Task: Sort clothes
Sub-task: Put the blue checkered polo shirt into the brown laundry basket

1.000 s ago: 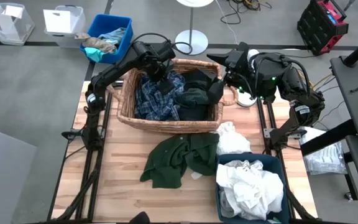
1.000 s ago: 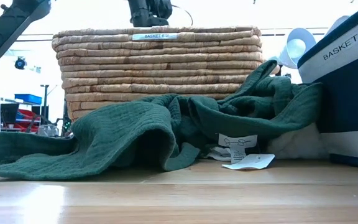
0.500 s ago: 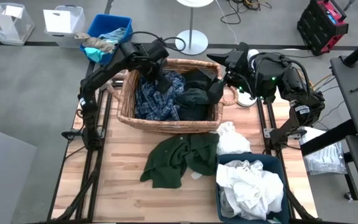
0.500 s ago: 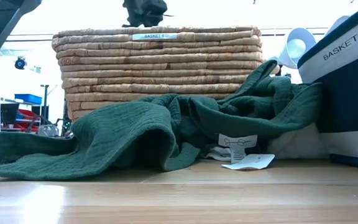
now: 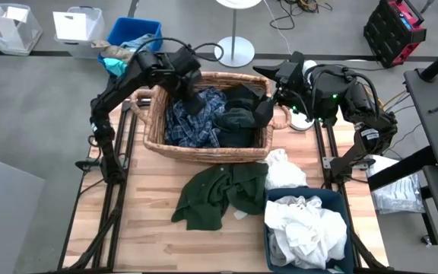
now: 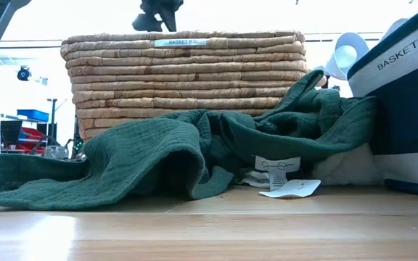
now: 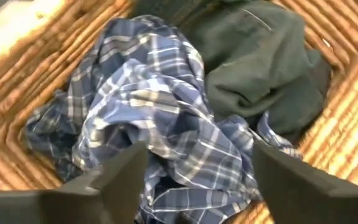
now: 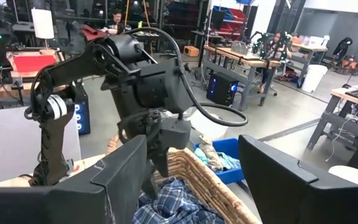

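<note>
While the left claw [image 7: 194, 180] is hovering with fingers apart just above the plaid shirt [image 7: 148, 118] lying in the wicker basket [image 5: 204, 148], it is risking snagging the grey garment [image 7: 260, 68] beside it.

Wicker basket [image 5: 204, 151] mouth open from above; both arms crowd its rim. Green garment [image 5: 217, 195] sprawls mid-counter [image 5: 147, 228]; bare wood left.
</note>
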Motion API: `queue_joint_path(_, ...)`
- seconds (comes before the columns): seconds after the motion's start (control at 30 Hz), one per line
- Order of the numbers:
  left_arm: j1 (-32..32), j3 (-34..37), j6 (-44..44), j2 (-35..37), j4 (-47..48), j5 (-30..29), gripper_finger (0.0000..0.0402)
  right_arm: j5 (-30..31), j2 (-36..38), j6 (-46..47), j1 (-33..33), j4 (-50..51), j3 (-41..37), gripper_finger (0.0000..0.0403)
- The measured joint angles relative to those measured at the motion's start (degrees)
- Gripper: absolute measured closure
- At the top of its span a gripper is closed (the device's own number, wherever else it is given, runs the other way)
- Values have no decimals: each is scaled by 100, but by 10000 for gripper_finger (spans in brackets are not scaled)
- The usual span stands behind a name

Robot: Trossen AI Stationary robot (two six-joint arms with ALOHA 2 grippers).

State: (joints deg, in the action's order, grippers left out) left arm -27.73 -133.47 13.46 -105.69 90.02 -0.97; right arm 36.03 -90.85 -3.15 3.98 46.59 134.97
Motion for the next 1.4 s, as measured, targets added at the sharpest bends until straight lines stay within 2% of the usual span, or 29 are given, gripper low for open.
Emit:
queue_joint_path(0.1,24,0,-193,-49,0,-4,217,0,0,-37,0,2,-1,158)
queue_joint_path(0.2,22,29,-329,-191,-1,-190,342,0,0,-40,1,7,-1,153)
queue_joint_path(0.23,21,41,-326,-246,-4,-301,371,0,0,-40,1,7,1,152)
queue_joint_path(0.27,3,55,-283,-307,-2,-465,383,0,0,-38,-1,10,-1,151)
queue_joint_path(0.37,-52,63,-306,-508,-29,-1052,384,0,-2,54,-1,42,-1,153)
queue_joint_path(0.53,-197,103,-420,-934,-6,-593,399,-2,-2,127,1,129,-4,164)
queue_joint_path(0.7,-241,534,-545,-1195,-3,-506,401,-4,-2,261,-1,209,-4,167)
queue_joint_path(1.03,-382,2474,-731,-1177,-228,-15,401,-5,-7,365,-1,402,-5,157)
queue_joint_path(1.27,-382,3709,-882,-1154,-1351,366,401,-4,-9,330,-1,400,-6,167)
queue_joint_path(1.4,-382,4023,-831,-1150,-1765,369,401,-5,-9,317,-9,397,-6,164)
